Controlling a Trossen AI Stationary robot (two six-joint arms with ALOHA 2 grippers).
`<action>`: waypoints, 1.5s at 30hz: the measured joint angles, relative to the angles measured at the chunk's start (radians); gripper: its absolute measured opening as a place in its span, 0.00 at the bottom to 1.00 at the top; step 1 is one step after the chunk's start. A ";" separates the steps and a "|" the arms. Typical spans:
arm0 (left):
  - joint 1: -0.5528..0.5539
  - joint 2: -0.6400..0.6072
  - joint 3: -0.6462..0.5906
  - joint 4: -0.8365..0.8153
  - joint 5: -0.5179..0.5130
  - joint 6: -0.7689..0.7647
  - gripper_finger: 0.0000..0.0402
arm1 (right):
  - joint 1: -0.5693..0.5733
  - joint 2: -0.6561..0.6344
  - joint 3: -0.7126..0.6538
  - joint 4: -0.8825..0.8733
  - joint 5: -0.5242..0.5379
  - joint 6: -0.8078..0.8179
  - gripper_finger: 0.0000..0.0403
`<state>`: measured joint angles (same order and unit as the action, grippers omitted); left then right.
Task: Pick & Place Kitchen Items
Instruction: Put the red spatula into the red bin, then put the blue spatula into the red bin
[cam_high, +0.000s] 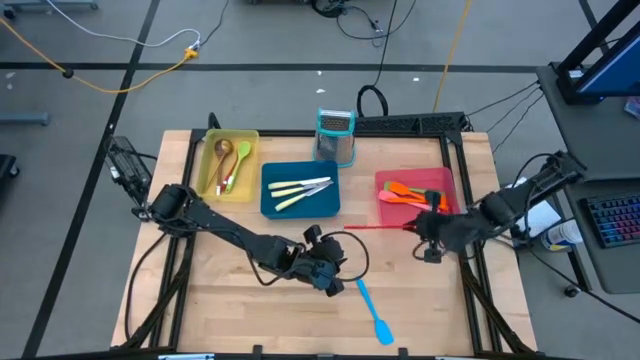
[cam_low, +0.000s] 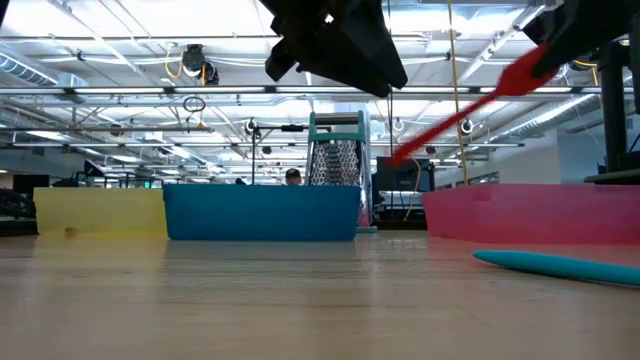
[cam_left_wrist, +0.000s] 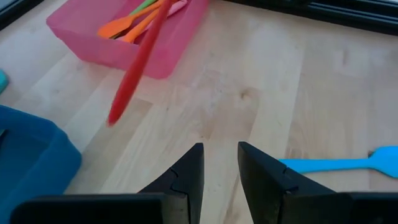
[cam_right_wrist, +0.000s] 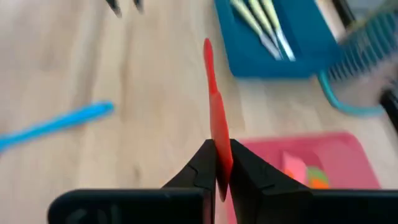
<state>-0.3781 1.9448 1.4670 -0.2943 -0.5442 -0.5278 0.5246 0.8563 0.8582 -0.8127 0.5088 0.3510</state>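
Beside the pink tray (cam_high: 440, 178), your right gripper (cam_right_wrist: 222, 163) has its fingers pinched shut on one end of a red spatula (cam_high: 375, 227), which slopes down toward the middle of the tabletop (cam_high: 220, 300), clear of the wood. To finish this well, I judge you should keep that long free end lined up with the tray's length, carry it over the wall, and lower it before letting go; released crosswise, it would likely teeter on the rim. Orange spatulas (cam_high: 402, 192) already lie in the tray, so aim for the bare part beside them.

Your left gripper (cam_left_wrist: 219, 163) hangs over mid-tabletop with its fingers narrowly parted and nothing between them, close to the red spatula's free tip, so watch that tip as you move. A blue spatula (cam_high: 374, 312) lies flat on the front of the tabletop, yet to be sorted. Cream-handled knives (cam_high: 300, 190) sit in the blue tray (cam_high: 270, 205), spoons (cam_high: 230, 160) in the yellow tray (cam_high: 250, 140), and the grater (cam_high: 335, 135) stands behind, well apart from your path.
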 joint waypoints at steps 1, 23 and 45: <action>-0.002 0.000 0.000 0.000 0.000 0.000 0.25 | -0.010 0.016 0.028 -0.068 -0.002 0.007 0.03; -0.018 0.000 0.000 -0.001 0.001 -0.028 0.25 | -0.066 -0.033 0.035 -0.541 -0.065 0.262 0.06; -0.020 0.000 0.000 -0.001 0.002 -0.001 0.25 | -0.304 0.038 -0.207 -0.181 -0.089 0.160 0.32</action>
<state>-0.3981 1.9450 1.4670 -0.2951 -0.5423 -0.5285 0.2205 0.8940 0.6514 -0.9937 0.4201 0.5114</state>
